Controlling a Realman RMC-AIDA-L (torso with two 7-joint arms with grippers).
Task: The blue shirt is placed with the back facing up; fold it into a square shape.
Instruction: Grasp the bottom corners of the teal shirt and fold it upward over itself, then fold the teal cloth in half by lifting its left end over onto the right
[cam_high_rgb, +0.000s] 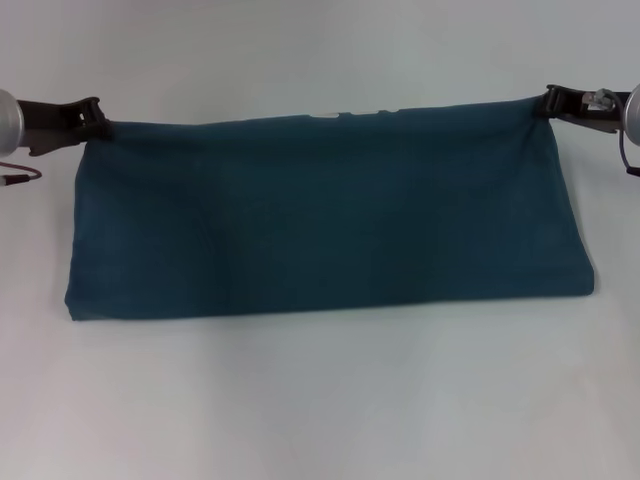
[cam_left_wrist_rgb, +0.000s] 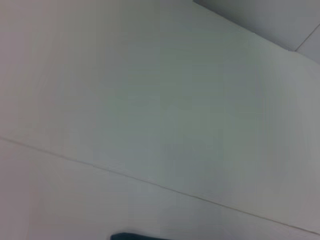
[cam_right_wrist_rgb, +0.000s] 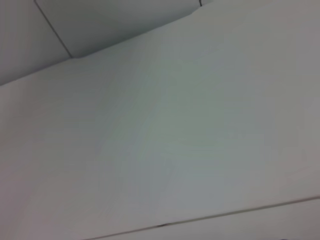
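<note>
The blue shirt (cam_high_rgb: 320, 220) lies on the white table (cam_high_rgb: 320, 400) as a wide dark teal band, folded over along its near edge. A bit of white lettering (cam_high_rgb: 355, 113) peeks out at the far edge. My left gripper (cam_high_rgb: 103, 125) is shut on the shirt's far left corner. At the far right corner my right gripper (cam_high_rgb: 543, 104) is shut on the cloth as well. The far edge runs taut between them. In the left wrist view only a sliver of the shirt (cam_left_wrist_rgb: 131, 236) shows; the right wrist view shows bare table.
A red cable (cam_high_rgb: 20, 176) hangs by the left arm at the left border. White table surface (cam_high_rgb: 320, 50) extends beyond the shirt on the far side and in front of it. A table seam (cam_left_wrist_rgb: 150, 182) crosses the left wrist view.
</note>
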